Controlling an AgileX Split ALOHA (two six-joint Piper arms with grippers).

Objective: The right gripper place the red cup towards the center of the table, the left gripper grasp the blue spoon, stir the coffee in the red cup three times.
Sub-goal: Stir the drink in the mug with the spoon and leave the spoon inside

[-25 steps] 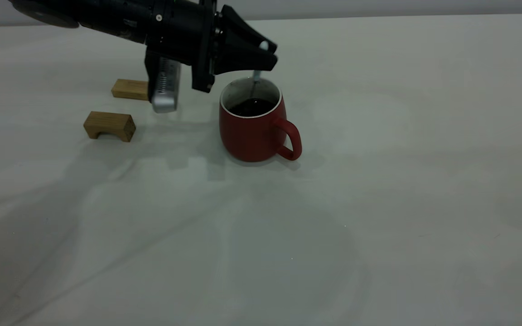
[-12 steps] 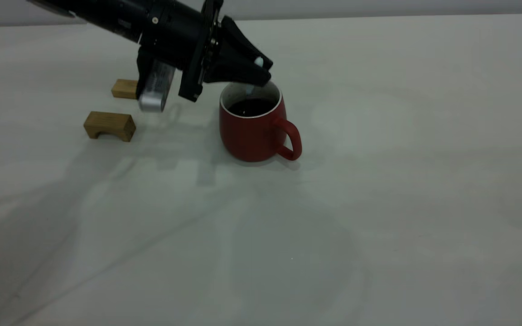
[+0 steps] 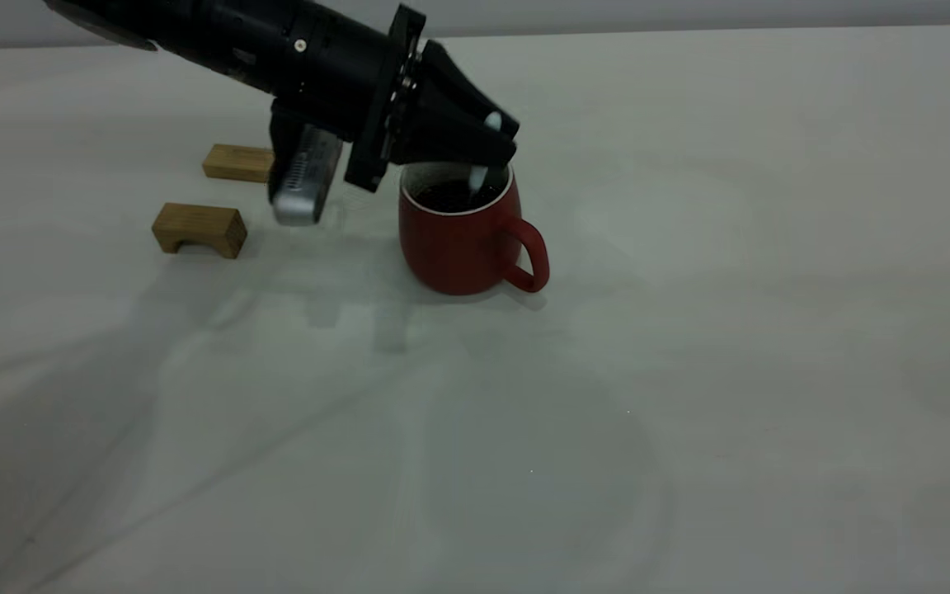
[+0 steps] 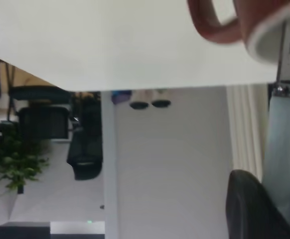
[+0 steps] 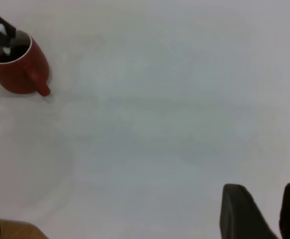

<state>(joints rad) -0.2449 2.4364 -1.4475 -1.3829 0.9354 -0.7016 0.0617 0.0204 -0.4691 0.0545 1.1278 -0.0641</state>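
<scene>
One blue spoon stands nearly upright, bowl down in the red cup, clenched in the left gripper jaws; right gripper jaws partly open.

Dark red cup, white inside; pale blue spoon; black coffee.

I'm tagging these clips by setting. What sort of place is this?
Probably an office or lab test bench: a plain white table, dark office chairs and a potted plant behind, and a left gripper stirring a red cup.
</scene>
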